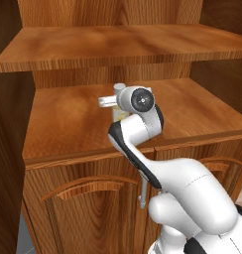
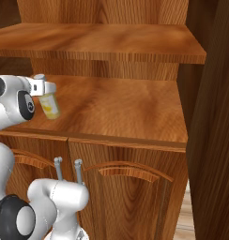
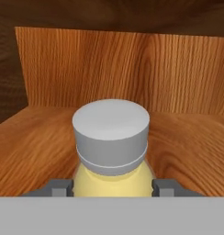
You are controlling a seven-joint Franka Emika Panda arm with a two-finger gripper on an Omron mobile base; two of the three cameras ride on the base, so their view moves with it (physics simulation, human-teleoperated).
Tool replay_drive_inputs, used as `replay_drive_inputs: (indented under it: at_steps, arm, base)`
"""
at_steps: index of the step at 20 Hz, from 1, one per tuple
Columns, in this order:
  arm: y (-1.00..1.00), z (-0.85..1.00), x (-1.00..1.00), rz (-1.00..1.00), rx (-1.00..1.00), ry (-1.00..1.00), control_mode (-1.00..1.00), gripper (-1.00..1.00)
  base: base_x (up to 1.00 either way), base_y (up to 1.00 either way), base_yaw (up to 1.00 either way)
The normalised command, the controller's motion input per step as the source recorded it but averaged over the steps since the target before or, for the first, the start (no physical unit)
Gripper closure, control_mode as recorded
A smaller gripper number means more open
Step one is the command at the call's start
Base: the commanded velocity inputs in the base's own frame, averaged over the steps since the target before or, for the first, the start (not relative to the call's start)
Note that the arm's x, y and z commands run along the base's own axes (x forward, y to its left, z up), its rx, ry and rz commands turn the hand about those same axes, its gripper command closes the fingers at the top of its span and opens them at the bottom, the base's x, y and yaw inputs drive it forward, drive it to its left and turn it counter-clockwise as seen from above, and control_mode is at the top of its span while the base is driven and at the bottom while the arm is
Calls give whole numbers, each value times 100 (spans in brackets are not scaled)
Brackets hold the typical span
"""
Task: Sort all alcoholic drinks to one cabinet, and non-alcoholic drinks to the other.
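While pincer [image 3: 112,187] grips yellow juice bottle [image 3: 112,181] over lower shelf board [image 2: 125,108], tilted release risks toppling.

My own arm hides most of the juice bottle [image 1: 121,115] in the left base view; the hand view's bottom edge cuts off its base.

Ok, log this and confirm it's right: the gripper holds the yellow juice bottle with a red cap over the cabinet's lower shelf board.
Not quite: the cap is pale grey, not red, as the hand view shows. The gripper does hold the yellow juice bottle over the cabinet's lower shelf board.
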Motion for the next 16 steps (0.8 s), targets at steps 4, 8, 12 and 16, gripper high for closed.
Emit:
replay_drive_inputs:
  at_steps: [4, 8, 12, 16]
  arm:
    - [0, -25, 10, 1, 0, -1, -100, 100]
    - [0, -26, 14, 1, 0, 0, -100, 100]
    - [-5, -38, 10, 0, 0, 0, -100, 100]
    - [-10, -51, 0, 0, 0, -3, -100, 100]
  base:
    - [0, 0, 0]
    - [0, 0, 0]
    - [0, 0, 0]
    - [0, 0, 0]
